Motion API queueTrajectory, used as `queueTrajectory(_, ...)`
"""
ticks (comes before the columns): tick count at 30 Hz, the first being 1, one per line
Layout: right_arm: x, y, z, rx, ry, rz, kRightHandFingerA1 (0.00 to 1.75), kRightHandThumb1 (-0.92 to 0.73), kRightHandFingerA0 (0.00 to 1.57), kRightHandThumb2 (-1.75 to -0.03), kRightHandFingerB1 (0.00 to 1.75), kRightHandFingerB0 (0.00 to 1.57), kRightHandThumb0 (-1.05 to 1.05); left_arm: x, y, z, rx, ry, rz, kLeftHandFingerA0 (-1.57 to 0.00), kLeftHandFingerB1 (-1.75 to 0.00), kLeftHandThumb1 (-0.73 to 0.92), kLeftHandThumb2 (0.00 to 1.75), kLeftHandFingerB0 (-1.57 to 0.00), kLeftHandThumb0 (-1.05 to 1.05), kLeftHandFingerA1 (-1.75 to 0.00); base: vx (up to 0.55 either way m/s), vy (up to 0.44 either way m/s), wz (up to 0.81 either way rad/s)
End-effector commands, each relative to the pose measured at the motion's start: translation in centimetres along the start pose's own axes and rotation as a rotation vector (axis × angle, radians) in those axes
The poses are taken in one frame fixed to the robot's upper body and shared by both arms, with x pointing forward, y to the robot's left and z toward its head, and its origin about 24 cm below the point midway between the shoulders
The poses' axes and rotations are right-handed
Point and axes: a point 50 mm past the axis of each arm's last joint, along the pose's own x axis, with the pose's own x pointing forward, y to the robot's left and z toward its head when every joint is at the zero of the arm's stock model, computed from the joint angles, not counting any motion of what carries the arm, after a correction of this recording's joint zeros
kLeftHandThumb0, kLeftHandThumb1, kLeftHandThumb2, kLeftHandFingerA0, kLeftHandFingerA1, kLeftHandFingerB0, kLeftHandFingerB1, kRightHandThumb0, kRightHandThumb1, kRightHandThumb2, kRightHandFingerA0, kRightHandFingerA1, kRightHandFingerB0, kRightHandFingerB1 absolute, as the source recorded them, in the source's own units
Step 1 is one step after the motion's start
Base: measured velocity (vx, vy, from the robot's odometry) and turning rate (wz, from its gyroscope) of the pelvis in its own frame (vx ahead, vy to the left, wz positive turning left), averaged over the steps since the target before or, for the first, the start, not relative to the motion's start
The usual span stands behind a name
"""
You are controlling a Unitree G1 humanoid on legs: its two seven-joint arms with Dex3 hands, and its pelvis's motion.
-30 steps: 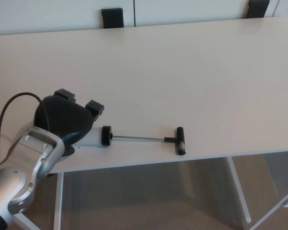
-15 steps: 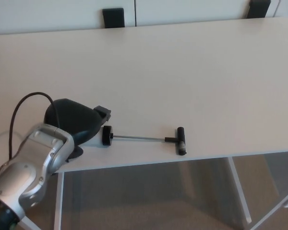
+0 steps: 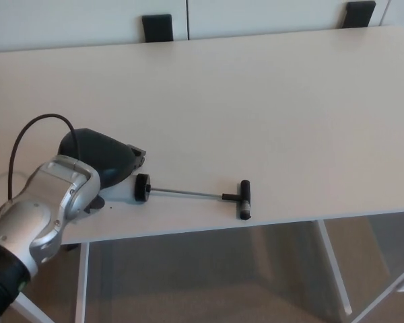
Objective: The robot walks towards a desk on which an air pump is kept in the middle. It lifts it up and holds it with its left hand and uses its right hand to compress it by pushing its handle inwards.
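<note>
Since the earlier frames the left hand has settled lower over the pump, fingers wrapped on its barrel near the desk front edge; rod out, handle to the right. Should grip firm & lift level before right hand comes in.

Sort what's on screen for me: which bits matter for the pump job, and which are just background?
Job:
air pump, lying near the desk's front edge, rod extended
T-handle, at the rod's right end
left robot hand, over the pump body
desk

Background:
two dark blocks at the far edge
cable looping on the left arm
</note>
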Motion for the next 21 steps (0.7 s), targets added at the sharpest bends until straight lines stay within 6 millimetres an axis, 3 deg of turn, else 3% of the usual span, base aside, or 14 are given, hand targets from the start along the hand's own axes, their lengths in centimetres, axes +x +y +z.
queueTrajectory(1,0.0,0.2,0.7,0.007,-0.02,0.004,0.62,-0.54,0.4,-0.94,0.54,0.26,-0.55,0.1,-1.9,-0.3,-0.027,-0.025,-0.102,-0.68,-0.45,0.69,0.6,-0.53,-0.15,-0.6,0.0,0.0,0.0)
queueTrajectory(2,0.1,0.3,0.7,0.006,-0.024,0.008,0.62,-0.54,0.4,-0.94,0.54,0.26,-0.55,0.1,-1.8,-0.4,-0.031,-0.025,-0.101,-0.68,-0.45,0.69,0.6,-0.53,-0.15,-0.6,0.0,0.0,0.0)
queueTrajectory(3,0.1,0.3,0.8,0.009,-0.03,0.012,0.52,-0.73,0.41,-0.62,0.47,0.35,-0.54,0.1,-1.7,-0.5,-0.039,-0.024,-0.1,-0.69,-0.47,0.68,0.59,-0.57,-0.15,-0.65,0.0,0.0,0.0)
queueTrajectory(5,0.1,0.3,0.8,0.012,-0.032,0.014,0.52,-0.73,0.41,-0.62,0.47,0.35,-0.54,0.1,-1.6,-0.5,-0.045,-0.024,-0.1,-0.69,-0.47,0.68,0.59,-0.57,-0.15,-0.65,0.0,0.0,0.0)
queueTrajectory(6,0.2,0.4,0.9,0.018,-0.042,0.02,0.63,-0.54,0.4,-0.93,0.56,0.29,-0.55,0.1,-1.4,-0.7,-0.073,-0.022,-0.106,-0.64,-0.42,0.71,0.61,-0.51,-0.12,-0.62,0.0,0.0,0.0)
queueTrajectory(8,0.3,0.8,1.2,0.022,-0.057,0.031,0.63,-0.54,0.4,-0.94,0.56,0.3,-0.55,0.1,-1.0,-1.1,-0.141,-0.02,-0.12,-0.64,-0.44,0.69,0.6,-0.55,-0.09,-0.64,0.0,0.0,0.0)
queueTrajectory(9,0.5,0.9,1.3,0.027,-0.068,0.04,0.64,-0.54,0.42,-0.94,0.56,0.28,-0.53,0.1,-0.5,-1.4,-0.208,-0.028,-0.132,-0.48,-1.44,0.74,0.52,-0.35,-0.01,-1.64,0.0,0.0,0.0)
queueTrajectory(11,0.7,1.0,1.4,0.032,-0.076,0.046,0.64,-0.54,0.42,-0.94,0.56,0.28,-0.53,0.1,-0.2,-1.5,-0.264,-0.039,-0.142,-0.48,-1.44,0.74,0.52,-0.35,-0.01,-1.64,0.0,0.0,0.0)
queueTrajectory(12,0.9,1.2,1.6,0.036,-0.092,0.054,0.65,-0.54,0.43,-0.94,0.56,0.29,-0.51,0.2,0.4,-1.7,-0.302,-0.044,-0.146,-0.8,-1.47,0.7,0.62,-0.55,-0.05,-1.42,0.0,0.0,0.0)
queueTrajectory(14,1.1,1.3,1.7,0.039,-0.109,0.063,0.65,-0.54,0.43,-0.94,0.56,0.29,-0.51,0.2,0.9,-1.8,-0.336,-0.049,-0.148,-0.8,-1.47,0.7,0.62,-0.55,-0.05,-1.42,0.0,0.0,0.0)
queueTrajectory(15,1.4,1.4,2.0,0.041,-0.125,0.072,0.54,-0.73,0.45,-0.61,0.47,0.37,-0.52,0.1,1.5,-2.0,-0.371,-0.057,-0.153,-0.92,-1.3,0.73,0.8,-0.69,-0.1,-1.4,0.0,0.0,0.0)
queueTrajectory(17,1.6,1.6,2.2,0.044,-0.141,0.081,0.54,-0.73,0.45,-0.61,0.47,0.37,-0.52,0.0,2.2,-2.2,-0.406,-0.068,-0.159,-0.92,-1.3,0.73,0.8,-0.69,-0.1,-1.4,0.0,0.0,0.0)
queueTrajectory(18,2.1,1.9,2.6,0.056,-0.17,0.1,0.53,-0.74,0.44,-0.61,0.48,0.37,-0.51,-0.2,3.7,-2.8,-0.485,-0.111,-0.219,-0.81,-1.34,0.76,0.95,-0.65,-0.12,-1.55,0.0,0.0,0.0)
queueTrajectory(21,2.8,2.3,3.0,0.07,-0.193,0.119,0.52,-0.71,0.46,-0.61,0.47,0.4,-0.55,-0.7,5.5,-3.5,-0.561,-0.165,-0.281,-0.86,-1.25,0.66,0.98,-0.74,-0.12,-1.48,0.0,0.0,0.0)
